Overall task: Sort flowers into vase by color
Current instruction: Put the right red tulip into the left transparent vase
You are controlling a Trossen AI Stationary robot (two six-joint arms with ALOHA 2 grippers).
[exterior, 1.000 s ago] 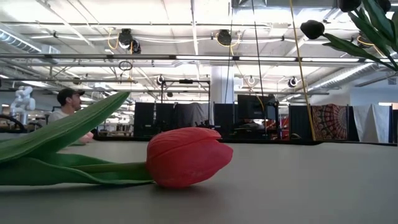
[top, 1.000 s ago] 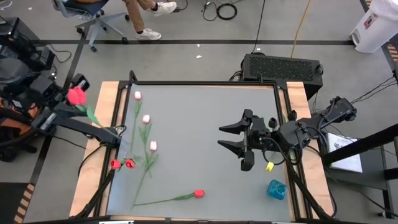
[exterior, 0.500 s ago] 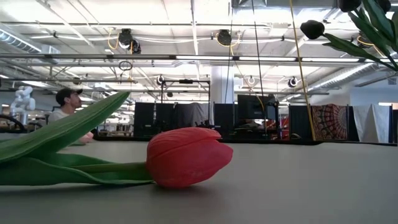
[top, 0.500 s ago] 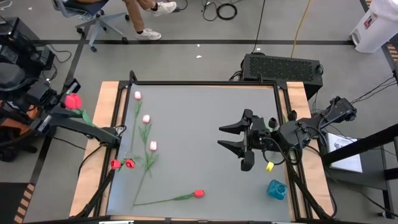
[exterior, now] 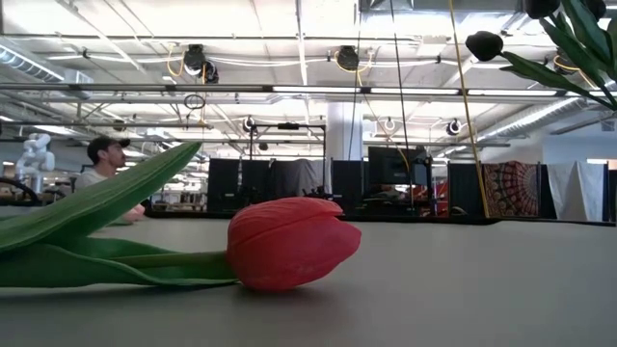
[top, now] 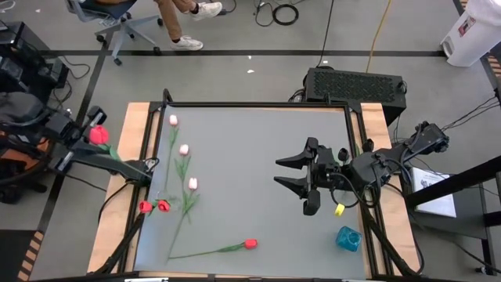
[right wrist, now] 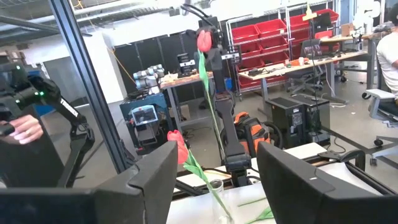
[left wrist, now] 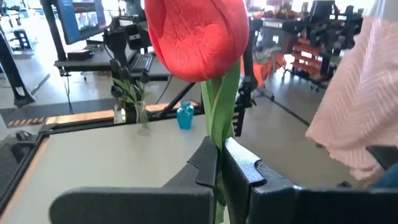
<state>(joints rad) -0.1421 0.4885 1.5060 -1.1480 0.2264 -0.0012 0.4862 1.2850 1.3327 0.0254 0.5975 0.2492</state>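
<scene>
**A:** Where's the flower right now?

**B:** In my left gripper (left wrist: 219,163), clenched on the green stem of a red tulip (left wrist: 198,38). Seen from the wrist, the stem runs straight up out between my fingers and the head sits on top, so its long axis is roughly upright, bloom end up. From above, that tulip (top: 98,135) hangs off the left edge of the counter (top: 258,149), out over the floor.

**A:** And the vase?

**B:** The small glass vase (left wrist: 142,117) sits at the far right side of the counter, next to a blue bottle (left wrist: 185,116). It holds dark-headed flowers on green stems. So the vase lies clear across the counter from my left gripper, the whole width between us.

**A:** The other arm?

**B:** My right gripper (top: 288,172) waits over the middle-right of the counter, fingers spread wide, nothing in them. It's the nearer one to that vase. Its wrist camera sees a second glass vase (right wrist: 217,186) with a red tulip in it on the left side, much nearer my left gripper.

**A:** What's left lying down?

**B:** Three pink tulips (top: 184,150) in a row near the left edge, stems running front-to-back. Two red heads (top: 154,207) just beside the left rail are standing in a glass vase, though. One more red tulip (top: 250,244) near the front, stem stretched leftward, head pointing right.

**A:** So the turn-point?

**B:** I judge it's stem-down into the glass vase with the red tulips.
</scene>
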